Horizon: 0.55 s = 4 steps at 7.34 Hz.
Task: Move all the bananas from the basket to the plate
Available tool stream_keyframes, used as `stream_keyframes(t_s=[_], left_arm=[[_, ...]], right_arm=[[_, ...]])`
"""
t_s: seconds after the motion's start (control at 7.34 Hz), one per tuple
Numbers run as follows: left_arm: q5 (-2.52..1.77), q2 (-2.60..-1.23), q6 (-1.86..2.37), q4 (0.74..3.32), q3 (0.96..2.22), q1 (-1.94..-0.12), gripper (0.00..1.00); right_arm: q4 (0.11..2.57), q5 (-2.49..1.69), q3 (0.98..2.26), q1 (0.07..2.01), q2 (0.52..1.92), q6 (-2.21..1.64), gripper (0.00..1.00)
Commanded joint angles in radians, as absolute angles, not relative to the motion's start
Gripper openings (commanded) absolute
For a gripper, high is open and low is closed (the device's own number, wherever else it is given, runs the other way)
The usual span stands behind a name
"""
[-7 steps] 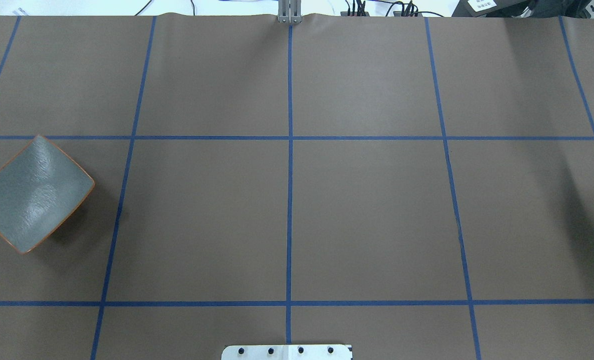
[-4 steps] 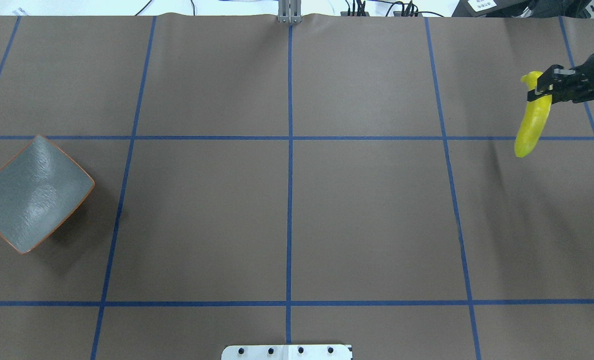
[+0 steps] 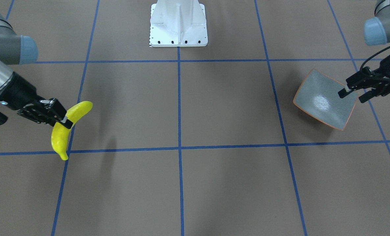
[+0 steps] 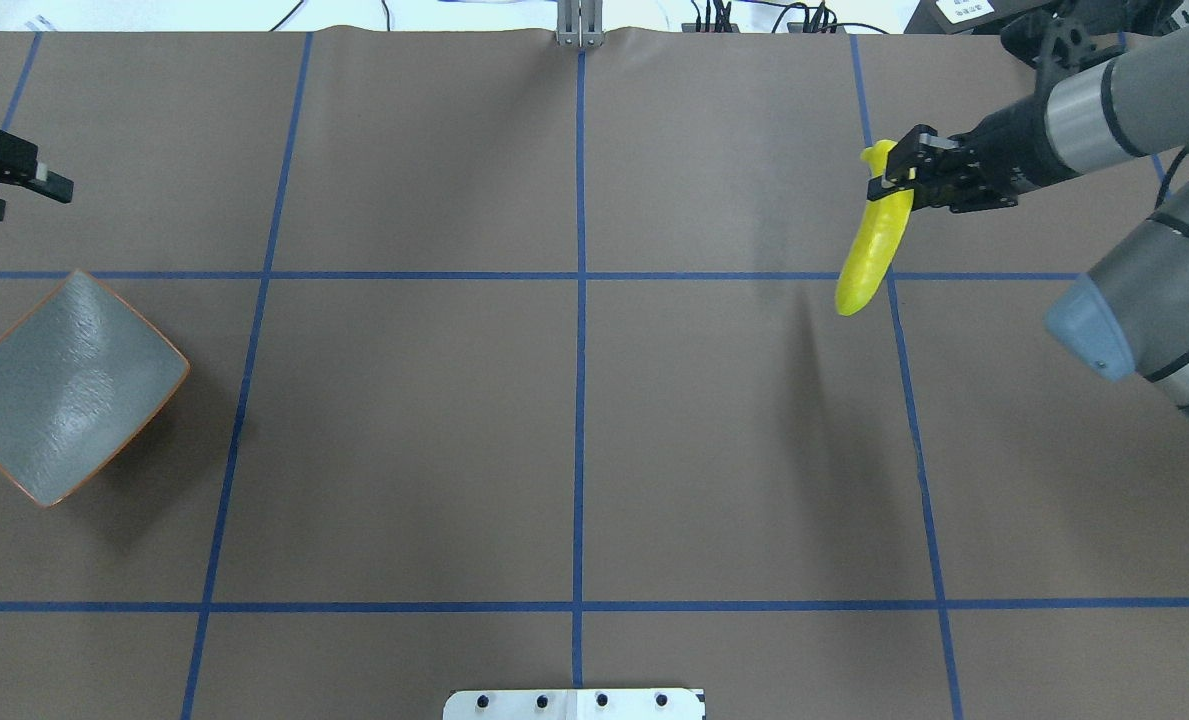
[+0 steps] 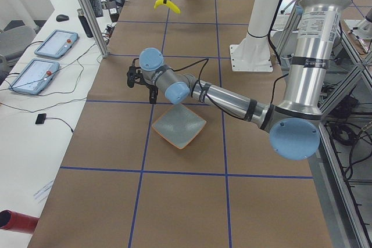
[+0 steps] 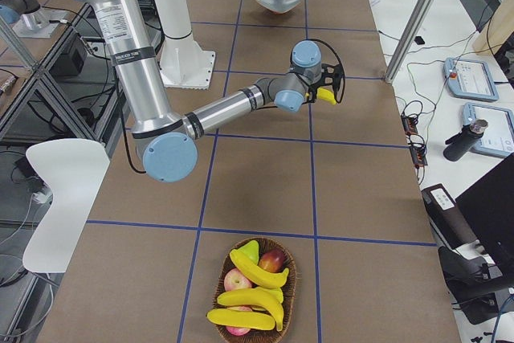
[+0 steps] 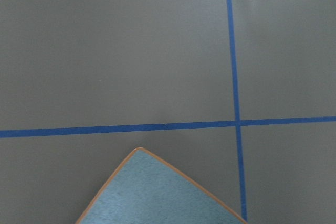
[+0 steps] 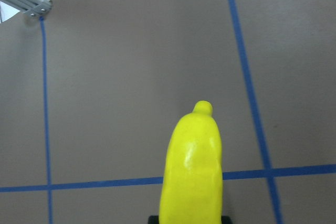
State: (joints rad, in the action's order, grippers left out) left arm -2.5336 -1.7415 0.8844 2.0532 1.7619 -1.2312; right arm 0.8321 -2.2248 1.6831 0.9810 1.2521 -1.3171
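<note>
in the overhead view, at about 2 o'clock on the table: right gripper (image 4: 892, 183) closed tight across one banana (image 4: 866, 255) around its middle. fruit held clear of the brown mat (image 4: 734, 450), long body slanting down toward 7 o'clock, its lower tip over a crossing of the blue tape lines (image 4: 579, 400), a soft shadow on the mat beneath. at 10 o'clock, by the view's edge: left gripper (image 4: 29, 198), jaws spread wide with nothing between them, in the air just past the far corner of the plate (image 4: 64, 390) and not touching it. plate at 9 o'clock, flat on the mat, turned diamond-wise to the grid, glossy centre bare, well apart from the held banana. in the right-side view, at 6 o'clock of the frame: wicker basket (image 6: 292, 279) on the mat, three bananas (image 6: 257, 272) lying across red apples (image 6: 273, 260) inside it, far from both grippers.
</note>
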Motion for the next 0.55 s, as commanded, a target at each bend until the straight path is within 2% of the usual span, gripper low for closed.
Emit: stream_keyframes(t_s=[0.0, 0.41], left_arm=[[-2.533, -1.813, 1.093, 2.155, 1.75, -1.145, 1.0], [-2.53, -1.905, 1.101, 2.186, 1.75, -1.028, 1.0]], right_arm=[[0.631, -2.042, 1.68, 0.829, 1.223, -1.479, 0.0], [0.439, -1.846, 1.68, 0.704, 1.197, -1.622, 0.0]])
